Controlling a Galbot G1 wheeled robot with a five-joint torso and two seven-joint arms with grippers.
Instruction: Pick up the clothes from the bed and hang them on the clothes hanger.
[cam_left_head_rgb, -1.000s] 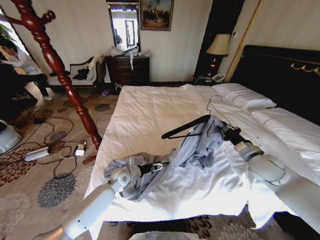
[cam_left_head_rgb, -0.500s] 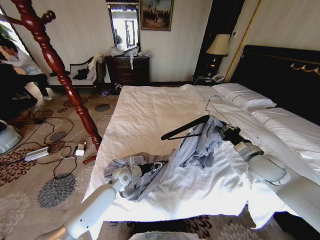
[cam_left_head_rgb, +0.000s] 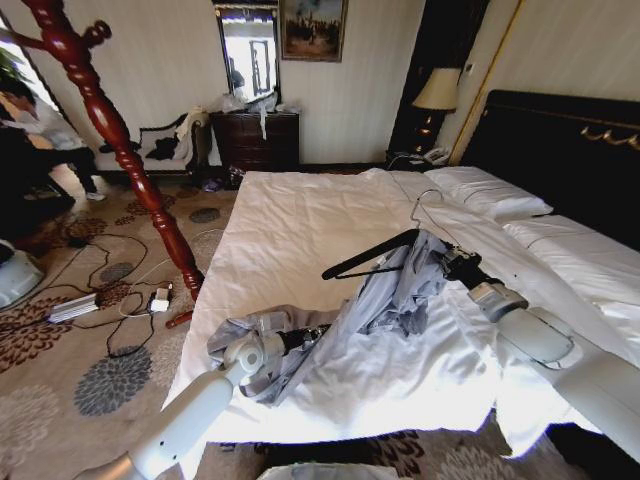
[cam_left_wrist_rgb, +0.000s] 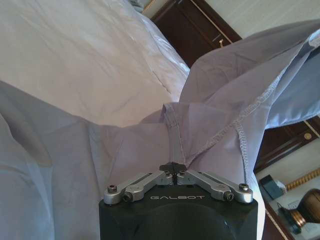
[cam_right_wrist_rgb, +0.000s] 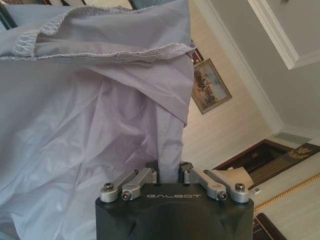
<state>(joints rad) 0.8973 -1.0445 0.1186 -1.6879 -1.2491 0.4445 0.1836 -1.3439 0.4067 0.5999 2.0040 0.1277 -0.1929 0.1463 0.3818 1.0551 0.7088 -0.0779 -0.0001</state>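
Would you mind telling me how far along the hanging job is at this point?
Partway. Done: the clothes are draped over one end of the clothes hanger. In hand: the left gripper pinches a fabric edge; the right gripper clamps cloth near the hanger. Left: the rest lies bunched on the bed.

Light blue-grey clothes, black hanger, white bed, seemingly floral carpet.

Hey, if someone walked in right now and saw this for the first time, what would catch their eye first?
Probably the clothes, a light blue-grey garment stretched above the white bed between the two arms. The left gripper is shut on a fold of it near the bed's foot, and the right gripper pinches it farther up the bed, where the black clothes hanger pokes out of the fabric. A dark red wooden pole slants across the room to the left.
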